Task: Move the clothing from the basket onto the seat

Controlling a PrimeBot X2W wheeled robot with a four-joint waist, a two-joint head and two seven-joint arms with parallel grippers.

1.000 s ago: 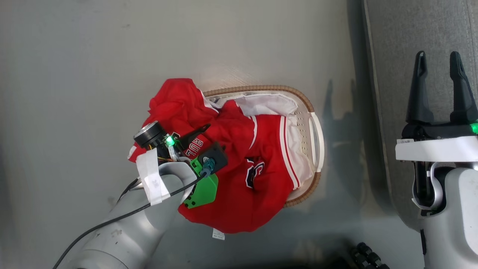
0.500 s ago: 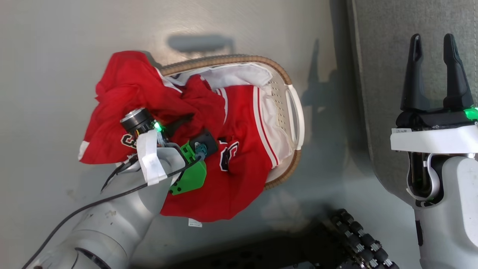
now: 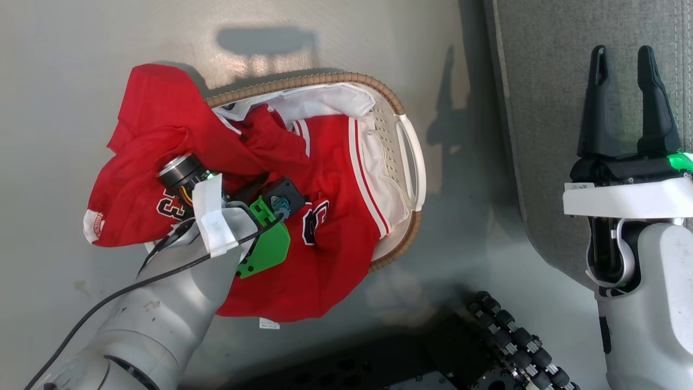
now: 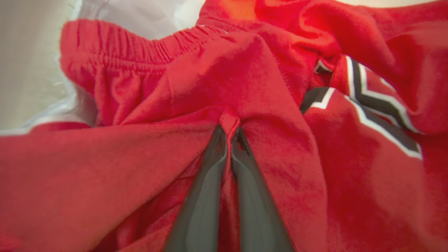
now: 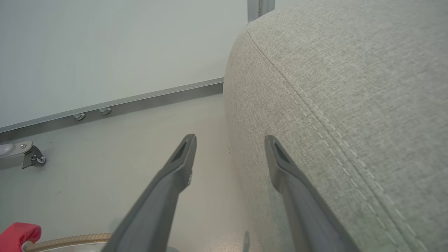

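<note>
1 clothing [image 4: 266,84] fold, btwn left pincer [image 4: 230,130]

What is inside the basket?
Red basketball clothing heaped in the basket, spilling over its rim, with white liner beneath. The bottom is covered, so anything under the clothes cannot be seen.

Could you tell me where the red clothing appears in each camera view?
Head view: the clothing lies centre-left, draped over the basket's left side.
Left wrist view: the clothing spans almost the whole picture, a fold pinched by the left end effector.
Right wrist view: a bit of the clothing in the bottom-left corner.
Shared landmark: the basket's brown rim, in head and right wrist views.
</note>
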